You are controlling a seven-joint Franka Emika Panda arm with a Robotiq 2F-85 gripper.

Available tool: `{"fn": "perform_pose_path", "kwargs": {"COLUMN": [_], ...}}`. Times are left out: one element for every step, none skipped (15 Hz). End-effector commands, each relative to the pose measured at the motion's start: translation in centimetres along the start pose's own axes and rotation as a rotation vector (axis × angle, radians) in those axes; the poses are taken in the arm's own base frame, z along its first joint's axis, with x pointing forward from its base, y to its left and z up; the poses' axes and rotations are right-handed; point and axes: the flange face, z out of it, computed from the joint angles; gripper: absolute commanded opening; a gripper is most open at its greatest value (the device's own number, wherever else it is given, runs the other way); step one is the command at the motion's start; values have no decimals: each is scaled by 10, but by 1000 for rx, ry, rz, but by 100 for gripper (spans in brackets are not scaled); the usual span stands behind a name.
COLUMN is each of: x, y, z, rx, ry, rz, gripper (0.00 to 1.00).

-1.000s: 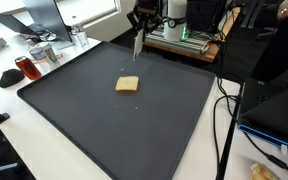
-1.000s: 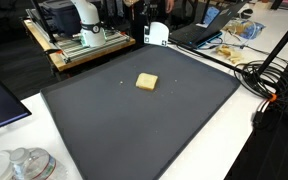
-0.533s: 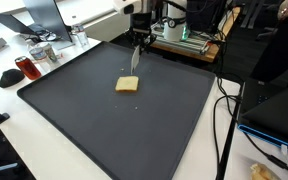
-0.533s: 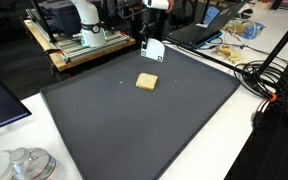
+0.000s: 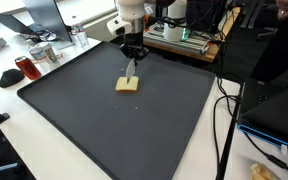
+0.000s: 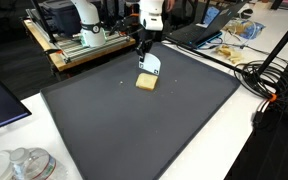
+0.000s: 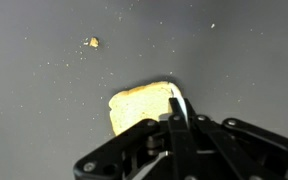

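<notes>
Above the slice of bread (image 5: 127, 85) (image 6: 147, 82) hangs the pincer (image 5: 133, 57) (image 6: 144, 45), closed on a thin flat utensil (image 5: 132, 68) (image 6: 152, 65) that points down from between its fingers. The utensil's lower end comes down at the edge of the slice that faces the robot's base; in the wrist view its pale tip (image 7: 176, 102) lies right at the rim of the bread (image 7: 136, 106), at the corner nearest the pincer (image 7: 174, 125). Whether the tip presses into the crust or only meets it cannot be told.

The slice lies flat on a wide dark mat (image 5: 114, 130) (image 6: 134, 130), near the mat's middle, with bare mat all round it. A small crumb (image 7: 92, 42) sits on the mat apart from the slice, seen in the wrist view.

Well away from the bread, off the mat's corner on the white desk (image 5: 24, 135), stand a reddish can (image 5: 26, 68) and some clear plastic containers. On the other side of the slice, beyond the mat's edge, black cables (image 5: 224, 110) trail over the desk.
</notes>
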Motion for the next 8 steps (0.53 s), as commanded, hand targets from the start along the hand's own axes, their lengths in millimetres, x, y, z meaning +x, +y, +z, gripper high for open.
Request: {"fn": "perform_pose_path", "kwargs": {"x": [13, 14, 16, 17, 18, 18, 19, 19], "y": [7, 9, 10, 12, 13, 14, 15, 15], "z": [12, 15, 18, 20, 22, 25, 29, 33], "rx": [6, 6, 8, 13, 16, 18, 18, 20], "ry": [-10, -15, -17, -18, -20, -23, -28, -34], "rz": [14, 15, 19, 22, 23, 23, 24, 22], "gripper": [1, 1, 1, 1, 1, 1, 1, 1]}}
